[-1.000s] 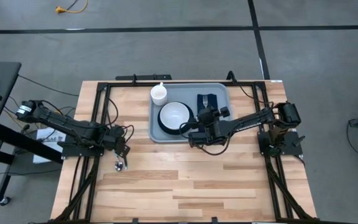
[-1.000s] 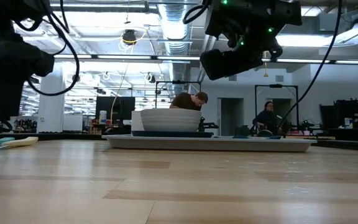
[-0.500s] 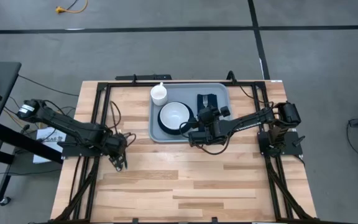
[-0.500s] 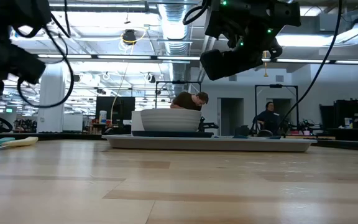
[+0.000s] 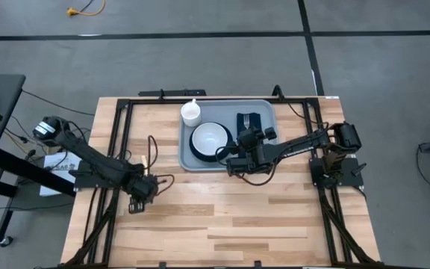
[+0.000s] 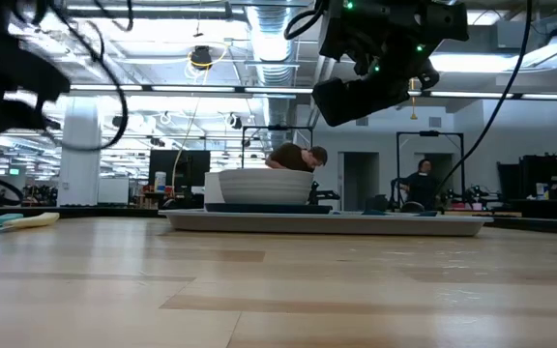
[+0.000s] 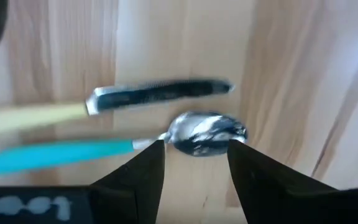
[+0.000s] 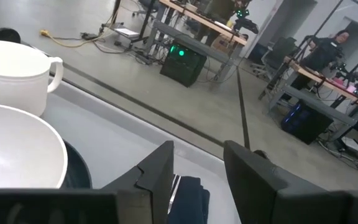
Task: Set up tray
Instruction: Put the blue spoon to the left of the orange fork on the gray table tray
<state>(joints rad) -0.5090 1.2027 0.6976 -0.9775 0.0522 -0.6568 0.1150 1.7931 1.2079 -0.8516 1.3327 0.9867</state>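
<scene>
Both pairs of jaws stand parted and empty as I read them, and neither grasps anything.

From above, I see the tray (image 5: 228, 134) at the far middle of the table (image 5: 222, 224), carrying a white bowl (image 5: 210, 137) on a dark plate (image 5: 200, 153), a white mug (image 5: 191, 113) at its far left corner and a navy napkin (image 5: 249, 121) with a fork (image 5: 246, 119) on its right side. My right gripper (image 5: 237, 155) hangs over the tray's near edge, between bowl and napkin. My left gripper (image 5: 138, 203) is low over the wood at the near left, well apart from the tray.

At table height the tray (image 6: 327, 223) sits flat with the bowl (image 6: 262, 186) on it; the right arm's bulk fills the upper frame, and people work in the room behind.

My left wrist camera shows the fingers (image 7: 143, 171) straddling a spoon (image 7: 207, 134) with a teal handle, beside a knife (image 7: 160, 94). Motion smears both, so I cannot tell whether a pad touches the bowl of the spoon.

My right wrist camera shows spread fingers (image 8: 160, 171) above the napkin (image 8: 188, 190), with mug (image 8: 14, 71) and bowl (image 8: 14, 155) alongside.

I judge the step to be fetching cutlery: next, settle over the spoon, close on it, and carry it to the napkin.
</scene>
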